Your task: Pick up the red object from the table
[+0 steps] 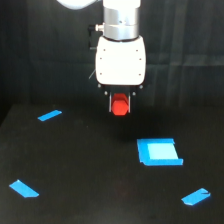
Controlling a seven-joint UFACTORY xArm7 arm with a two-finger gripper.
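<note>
I am looking at the table from the exterior view, and its black top is spreading out wide below the arm. Its far edge is running across behind the arm, roughly level with the gripper's lower end, where a dark backdrop is rising. A blue square is lying on the surface towards the exterior view's right, lower than the gripper and apart from it. Three blue tape strips are sitting further out: one towards the exterior view's left near the far edge, one at the near left, and one at the near right. The stretch of table directly under the gripper is showing only bare black.

The arm is hanging straight down from the top of the picture, its silver wrist section sitting above a white housing, with the gripper pointing down at the table.

I am seeing the red object sitting between the two short fingers, which are closed in against its sides and gripping it. The block is appearing raised clear of the surface, though I cannot judge how far.
</note>
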